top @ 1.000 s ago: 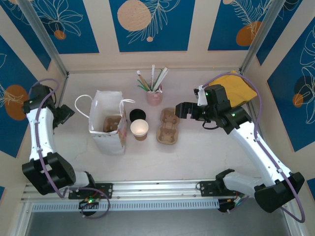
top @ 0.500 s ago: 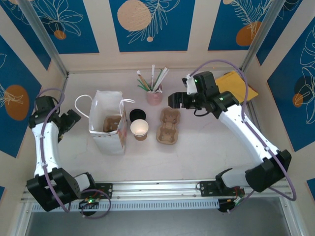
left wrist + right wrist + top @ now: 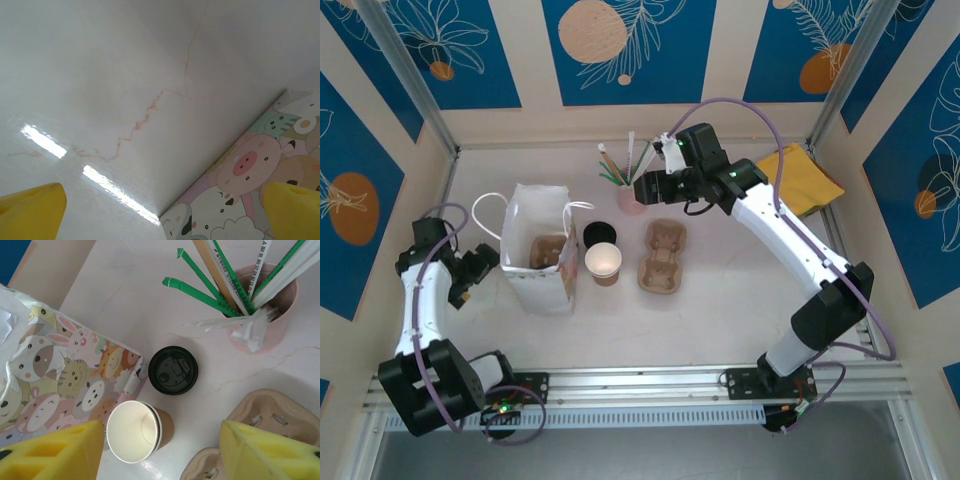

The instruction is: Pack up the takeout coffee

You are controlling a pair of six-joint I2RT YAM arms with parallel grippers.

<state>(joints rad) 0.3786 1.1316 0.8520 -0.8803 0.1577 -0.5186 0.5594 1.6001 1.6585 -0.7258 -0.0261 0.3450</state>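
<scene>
- The approach is judged to be the step in hand: the right gripper (image 3: pixel 642 187) is held above the table at 1 o'clock of the takeout coffee (image 3: pixel 600 235), jaws part open, nothing gripped.
- The coffee, seen from above as a black lid, is set at 12 o'clock of the open kraft cup (image 3: pixel 603 262), with the paper bag (image 3: pixel 542 250) at its 9 o'clock.
- The left gripper (image 3: pixel 162 210) is spread wide, empty.
- Next, a move in to the straws in the pink cup and a closing on one are called for.

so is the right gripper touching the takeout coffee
Apart. The right wrist view shows the right gripper short of the takeout coffee, bare table between.
</scene>
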